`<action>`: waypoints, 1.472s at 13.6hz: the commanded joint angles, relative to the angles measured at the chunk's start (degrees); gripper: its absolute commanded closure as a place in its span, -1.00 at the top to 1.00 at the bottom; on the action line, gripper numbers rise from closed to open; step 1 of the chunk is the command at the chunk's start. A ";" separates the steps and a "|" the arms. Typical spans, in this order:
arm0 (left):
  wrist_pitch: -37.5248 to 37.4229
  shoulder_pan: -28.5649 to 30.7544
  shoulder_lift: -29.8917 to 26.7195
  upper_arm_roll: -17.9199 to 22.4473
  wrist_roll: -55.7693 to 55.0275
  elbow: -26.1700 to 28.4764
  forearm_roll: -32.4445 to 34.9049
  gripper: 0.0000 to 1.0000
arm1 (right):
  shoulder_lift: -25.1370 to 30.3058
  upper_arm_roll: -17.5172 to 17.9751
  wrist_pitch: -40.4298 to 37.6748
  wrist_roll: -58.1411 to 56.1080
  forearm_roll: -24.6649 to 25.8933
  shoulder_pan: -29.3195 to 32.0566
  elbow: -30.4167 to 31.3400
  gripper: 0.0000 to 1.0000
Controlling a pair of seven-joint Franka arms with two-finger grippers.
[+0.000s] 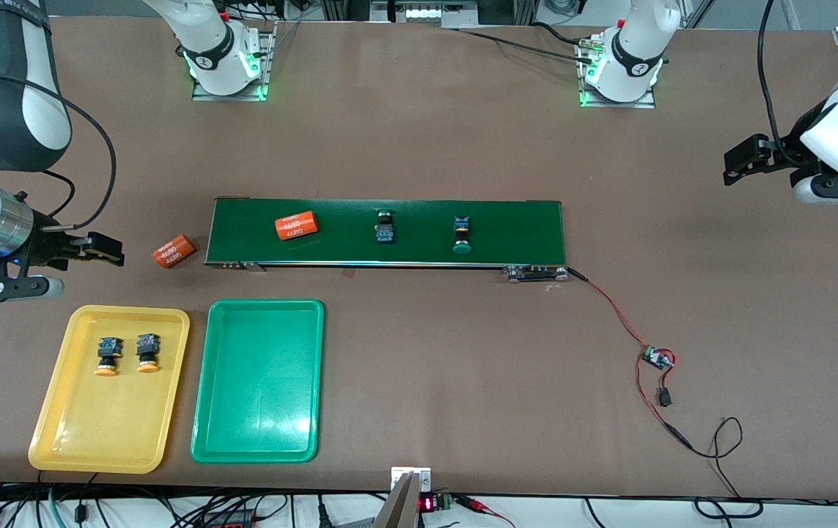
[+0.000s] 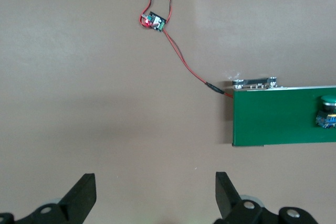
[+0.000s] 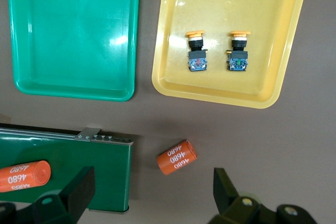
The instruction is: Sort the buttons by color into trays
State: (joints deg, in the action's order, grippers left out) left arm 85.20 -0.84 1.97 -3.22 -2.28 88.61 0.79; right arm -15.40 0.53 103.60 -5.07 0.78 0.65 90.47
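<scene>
Front view, green buttons (image 1: 462, 235) on belt (image 1: 514, 227), both claws apart

From my right wrist I read white print "4680" on the orange cylinder on the worktop (image 3: 177, 157), repeated in rows along its side. The orange cylinder on the green belt (image 3: 23, 176) bears the same "4680". The small red display at the worktop's edge (image 1: 427, 503) I cannot read.
</scene>
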 commanded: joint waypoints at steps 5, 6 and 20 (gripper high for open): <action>-1.96 -0.30 0.32 0.23 0.78 -2.56 0.88 1.00 | 1.95 -0.18 -1.64 -0.46 -0.52 0.93 1.46 1.00; -1.96 -0.30 0.32 0.23 0.87 -2.56 0.88 1.00 | 2.04 -0.18 -1.73 0.05 -0.77 1.19 1.46 1.00; -3.02 -0.39 0.32 0.23 0.87 -2.83 0.97 1.00 | -0.78 0.34 2.91 5.67 -1.39 -8.81 4.35 1.00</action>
State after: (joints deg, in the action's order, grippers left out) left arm 83.61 -0.86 1.96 -3.16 -2.27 87.34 0.79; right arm -16.22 1.01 103.61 -1.70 0.13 -5.31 91.97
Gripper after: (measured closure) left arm 0.000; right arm 0.000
